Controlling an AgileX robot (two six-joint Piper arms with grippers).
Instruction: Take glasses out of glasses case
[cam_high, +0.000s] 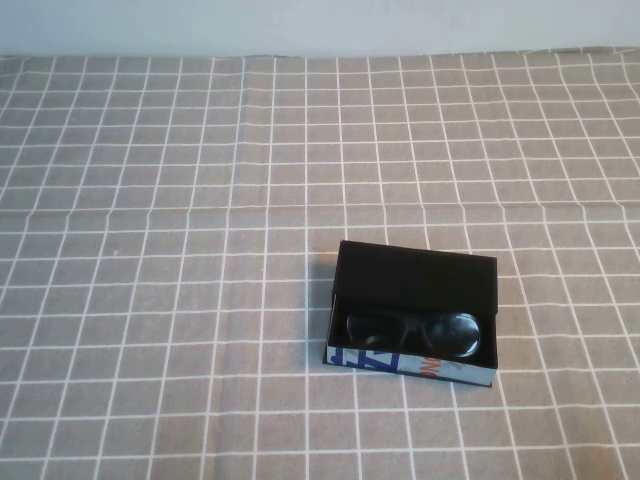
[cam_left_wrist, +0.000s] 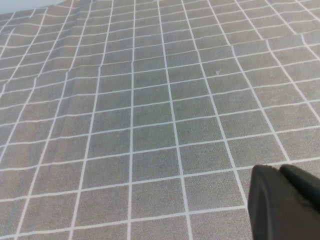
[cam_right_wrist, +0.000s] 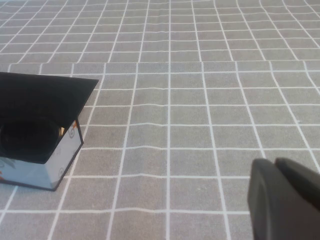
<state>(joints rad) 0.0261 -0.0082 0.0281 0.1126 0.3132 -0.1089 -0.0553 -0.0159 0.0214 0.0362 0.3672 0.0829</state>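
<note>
The glasses case (cam_high: 413, 312) sits open on the checked surface (cam_high: 150, 200), near the front edge and right of centre, its flap lid raised at the back. The glasses (cam_high: 415, 333) lie folded inside it. Left hand (cam_left_wrist: 285, 202) and right hand (cam_right_wrist: 285, 200) hover above bare cloth, both apparently closed and empty.

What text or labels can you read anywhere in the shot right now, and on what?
Glasses case: blue and orange print on its white front side, too blurred to read.
Glasses, lying in the open case: no marking visible.
Checked tablecloth: white grid lines only, no text.
Left end effector and right end effector, each at the edge of its own wrist view, over the cloth: no label visible.
Nothing legible anywhere.
</note>
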